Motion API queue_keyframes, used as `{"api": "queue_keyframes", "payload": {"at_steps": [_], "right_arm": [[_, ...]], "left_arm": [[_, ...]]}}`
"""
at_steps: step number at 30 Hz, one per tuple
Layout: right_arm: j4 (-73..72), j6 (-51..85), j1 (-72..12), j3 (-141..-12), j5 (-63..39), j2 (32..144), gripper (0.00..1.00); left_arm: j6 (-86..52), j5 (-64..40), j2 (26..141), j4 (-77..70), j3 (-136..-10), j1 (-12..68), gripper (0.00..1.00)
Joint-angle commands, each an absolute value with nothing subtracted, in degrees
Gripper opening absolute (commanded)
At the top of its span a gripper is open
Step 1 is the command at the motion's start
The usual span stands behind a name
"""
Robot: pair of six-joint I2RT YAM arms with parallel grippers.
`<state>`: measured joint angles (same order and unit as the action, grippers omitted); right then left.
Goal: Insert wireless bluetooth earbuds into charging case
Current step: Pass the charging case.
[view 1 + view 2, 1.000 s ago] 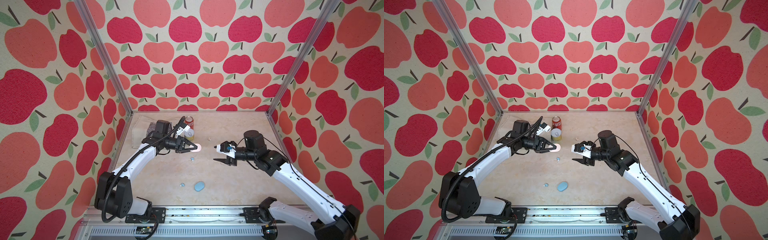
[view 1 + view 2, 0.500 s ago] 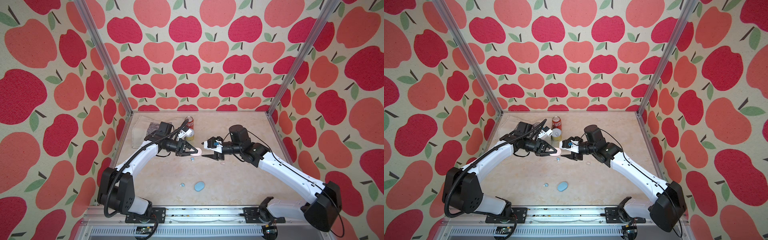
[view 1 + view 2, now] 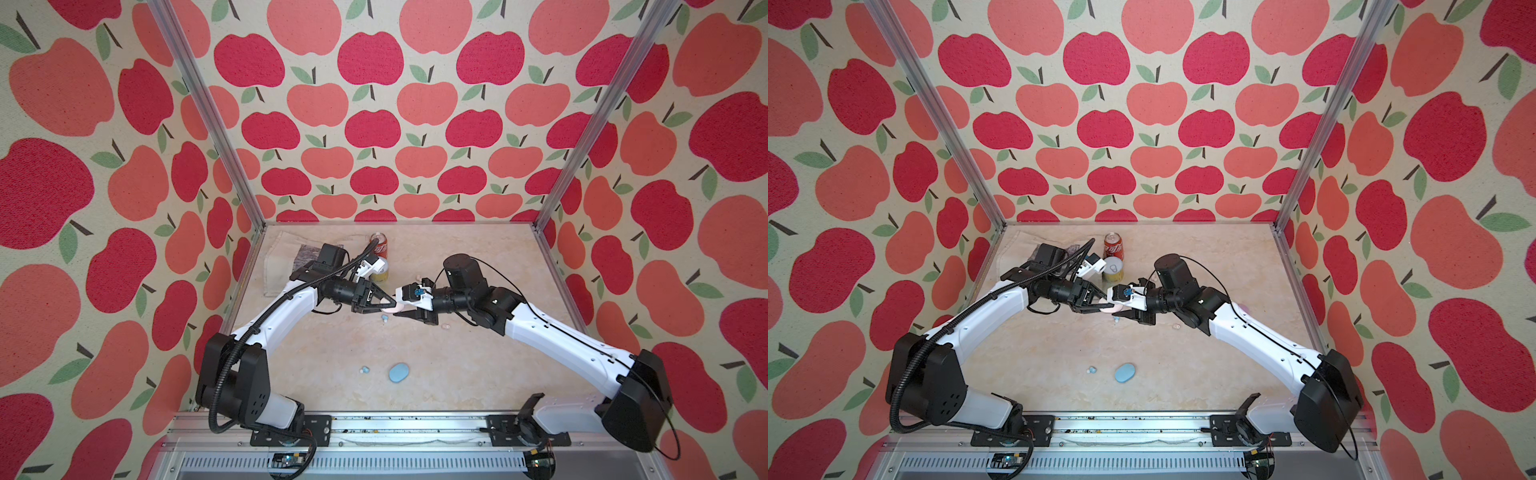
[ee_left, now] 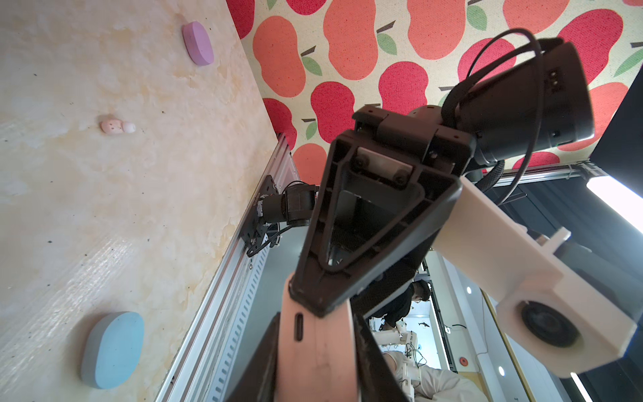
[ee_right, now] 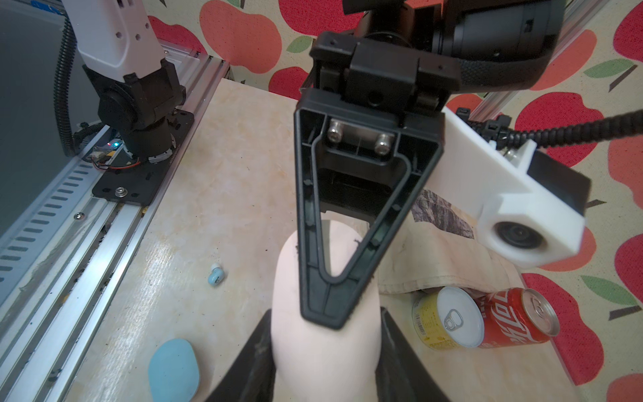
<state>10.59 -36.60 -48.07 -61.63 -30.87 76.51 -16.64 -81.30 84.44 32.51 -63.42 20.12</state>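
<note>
A pale pink oval plastic case [image 5: 323,348] is being held above the beige tabletop [image 3: 332,353] by the left claw [image 3: 388,305] and, seemingly, by the right claw [image 3: 402,309] too. A tiny light blue plastic earbud [image 3: 385,318] is lying just beneath.

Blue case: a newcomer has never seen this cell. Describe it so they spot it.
On the table, near the middle of the front rail, lies the blue case. It is an oval pebble; the light blue earbud beside it is far smaller.
</note>
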Motion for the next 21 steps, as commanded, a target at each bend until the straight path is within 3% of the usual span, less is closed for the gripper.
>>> {"api": "queue_keyframes", "payload": {"at_steps": [1,5,10,12,17,21], "right_arm": [[9.58,-35.93,-48.87,-63.41,-30.52,77.08,0.34],[9.67,-35.88,-48.95,-63.63,-30.81,76.97,0.25],[10.93,-33.59,-48.49,-63.88,-31.67,76.16,0.21],[13.22,-31.76,-47.46,-64.64,-33.92,75.86,0.2],[17.2,-27.75,-45.1,-65.39,-38.62,73.84,0.19],[18.1,-23.59,-43.13,-65.64,-42.62,72.24,0.2]], "left_arm": [[-14.32,-81.47,85.04,34.82,-65.39,20.54,0.02],[-13.12,-80.16,85.33,36.2,-65.7,20.48,0.08],[-12.27,-74.13,82.91,34.77,-65.34,20.31,0.44],[-12.3,-71.71,80.14,31.22,-63.76,20.24,0.49],[-14.71,-62.27,66.95,8.5,-51.77,19.47,0.52],[-9.47,-51.34,51.16,-14.11,-36.51,20.13,0.63]]}}
